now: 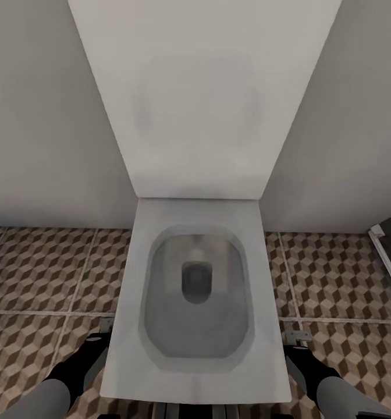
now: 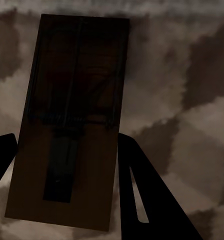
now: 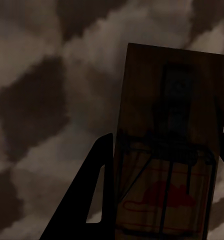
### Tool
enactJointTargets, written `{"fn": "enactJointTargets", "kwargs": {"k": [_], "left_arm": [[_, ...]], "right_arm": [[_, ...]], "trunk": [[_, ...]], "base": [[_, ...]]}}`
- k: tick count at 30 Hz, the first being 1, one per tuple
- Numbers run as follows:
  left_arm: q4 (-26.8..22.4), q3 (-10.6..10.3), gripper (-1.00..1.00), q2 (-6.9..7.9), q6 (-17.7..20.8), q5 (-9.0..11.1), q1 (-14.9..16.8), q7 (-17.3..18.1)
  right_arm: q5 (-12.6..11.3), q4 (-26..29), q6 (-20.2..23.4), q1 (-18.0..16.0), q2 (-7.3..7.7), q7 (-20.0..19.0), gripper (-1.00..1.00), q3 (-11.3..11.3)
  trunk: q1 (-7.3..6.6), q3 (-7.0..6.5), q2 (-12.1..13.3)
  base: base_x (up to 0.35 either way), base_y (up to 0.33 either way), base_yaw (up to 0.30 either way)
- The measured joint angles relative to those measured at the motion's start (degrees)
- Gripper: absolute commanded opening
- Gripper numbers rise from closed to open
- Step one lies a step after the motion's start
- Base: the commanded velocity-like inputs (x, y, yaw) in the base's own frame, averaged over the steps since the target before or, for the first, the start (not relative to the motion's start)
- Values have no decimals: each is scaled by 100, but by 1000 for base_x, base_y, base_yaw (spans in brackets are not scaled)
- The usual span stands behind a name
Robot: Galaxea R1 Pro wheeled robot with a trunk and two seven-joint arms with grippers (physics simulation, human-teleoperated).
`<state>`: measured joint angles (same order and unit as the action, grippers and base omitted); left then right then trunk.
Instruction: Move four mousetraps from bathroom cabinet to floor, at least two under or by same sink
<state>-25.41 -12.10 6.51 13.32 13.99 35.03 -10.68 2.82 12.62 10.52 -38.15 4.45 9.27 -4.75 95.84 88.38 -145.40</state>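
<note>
Low on each side of the toilet, my left gripper (image 1: 104,333) and right gripper (image 1: 298,340) hang over the bathroom floor (image 1: 38,273) with its cube-pattern tiles. In the left wrist view, a flat dark-brown mousetrap (image 2: 72,120) with a wire spring sits between the dark fingers (image 2: 147,195) of the left gripper (image 2: 67,175), which is shut on it. The right gripper (image 3: 162,195) is shut on another mousetrap (image 3: 174,150) bearing a red mouse print. Patterned tiles lie close behind both traps. The cabinet is out of view.
A white toilet (image 1: 131,326) with its lid raised against the pale wall stands straight ahead between my arms. A white-framed dark panel (image 1: 390,250) stands at the right edge. Tiled floor stretches to either side of the bowl.
</note>
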Motion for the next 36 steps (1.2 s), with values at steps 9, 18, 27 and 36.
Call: {"fn": "enactJointTargets", "kwargs": {"k": [9, 18, 27, 36], "left_arm": [[-2, 0, -100, 1, 3, 4, 0, 1], [-3, 0, -100, 1, 4, 4, -1, 1], [-2, 0, -100, 1, 3, 5, 0, 1], [0, 8, -100, -5, 6, -18, 0, -2]], "right_arm": [[2, 0, 0, 0, -1, 0, -100, 0], [1, 0, 0, 0, 2, 0, -100, 0], [-1, 0, 0, 0, 4, -6, -100, 0], [5, 0, 0, 0, 0, -19, -100, 0]], "trunk": [[0, 0, 0], [0, 0, 0], [0, 0, 0], [0, 0, 0]], "base": [[0, 0, 0], [0, 0, 0], [0, 0, 0], [0, 0, 0]]}}
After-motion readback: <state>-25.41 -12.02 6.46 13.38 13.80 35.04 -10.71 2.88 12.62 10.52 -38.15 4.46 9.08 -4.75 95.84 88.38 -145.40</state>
